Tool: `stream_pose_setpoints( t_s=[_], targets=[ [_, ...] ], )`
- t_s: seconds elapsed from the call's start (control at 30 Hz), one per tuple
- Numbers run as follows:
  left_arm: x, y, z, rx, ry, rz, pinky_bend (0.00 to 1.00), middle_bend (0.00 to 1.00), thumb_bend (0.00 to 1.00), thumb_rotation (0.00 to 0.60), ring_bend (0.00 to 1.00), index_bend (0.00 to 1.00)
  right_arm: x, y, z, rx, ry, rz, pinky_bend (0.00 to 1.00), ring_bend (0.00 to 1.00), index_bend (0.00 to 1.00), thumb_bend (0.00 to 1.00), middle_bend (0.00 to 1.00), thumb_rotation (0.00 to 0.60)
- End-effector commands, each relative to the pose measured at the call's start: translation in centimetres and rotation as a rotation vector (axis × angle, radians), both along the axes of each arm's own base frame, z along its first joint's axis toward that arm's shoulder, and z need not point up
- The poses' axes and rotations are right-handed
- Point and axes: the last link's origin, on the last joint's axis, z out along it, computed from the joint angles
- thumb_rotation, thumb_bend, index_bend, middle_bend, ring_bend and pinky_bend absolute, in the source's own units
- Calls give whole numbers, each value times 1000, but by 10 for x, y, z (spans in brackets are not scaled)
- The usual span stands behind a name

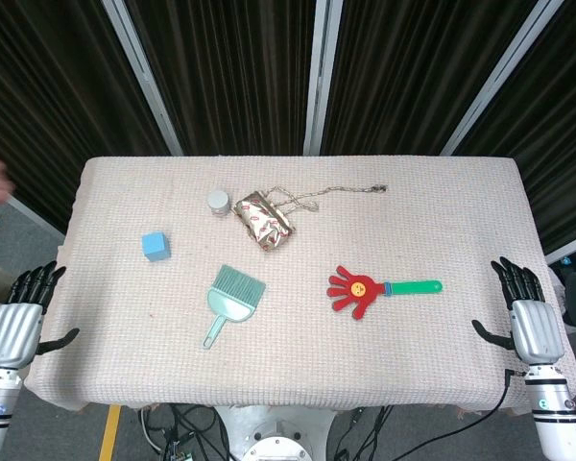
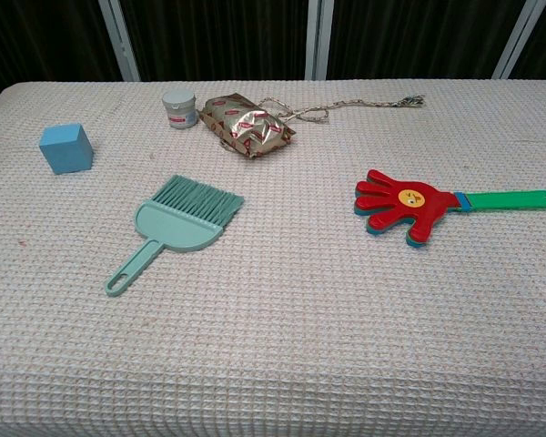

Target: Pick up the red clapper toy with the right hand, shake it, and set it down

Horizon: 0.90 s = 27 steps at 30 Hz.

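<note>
clapper: red plastic hand-shaped clapper toy (image 1: 357, 290) with a yellow face disc on the palm, blue layer under the red, long green flat handle pointing to the robot's right; lies flat on the table, untouched
right hand: silver-backed hand with black fingers (image 1: 525, 309), beside the table's right edge, well apart from the clapper; fingers straight and spread, holds nothing
left hand: same build (image 1: 24, 312), at the table's left edge, far from the clapper; fingers apart, nothing in it
brush: teal plastic hand brush (image 1: 232, 300) with fanned bristles and a loop-end handle, left of the clapper
cube: light blue matte block (image 1: 156, 246), further left of the clapper, past the brush
packet: crinkled gold foil packet with red print (image 1: 264, 220), behind and left of the clapper
jar: small white round jar with grey lid (image 1: 218, 202), just left of the packet
cord: thin braided cord (image 1: 331, 193) trailing from the packet toward the far side, behind the clapper
table: covered in pale pink waffle-weave cloth (image 2: 346, 328), textured grid
room: dark pleated curtains with slanted white metal bars behind; grey floor, cables below the front edge
</note>
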Motion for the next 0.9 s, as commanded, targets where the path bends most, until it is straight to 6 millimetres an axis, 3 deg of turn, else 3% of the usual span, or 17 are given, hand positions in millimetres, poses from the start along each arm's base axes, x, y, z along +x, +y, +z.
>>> stream_pose_setpoints(
  t_s=[0.03, 0.47, 0.67, 0.9],
  targets=[
    [0, 0, 0, 0, 1, -1, 60, 17, 162, 600, 0, 43, 0, 0, 0, 1, 0, -1, 0, 0, 0, 114, 0, 600],
    [2, 2, 0, -9, 6, -4, 60, 18, 162, 600, 0, 42, 2, -11, -6, 53, 41, 6, 0, 0, 0, 109, 0, 600],
    [2, 1, 1, -14, 9, -1, 59, 17, 162, 600, 0, 42, 16, -44, -22, 170, 133, 36, 0, 0, 0, 83, 0, 600],
    [-2, -1, 0, -10, 6, 14, 60, 17, 162, 600, 0, 42, 42, -80, -58, 303, 169, 77, 0, 0, 0, 79, 0, 600]
  ],
)
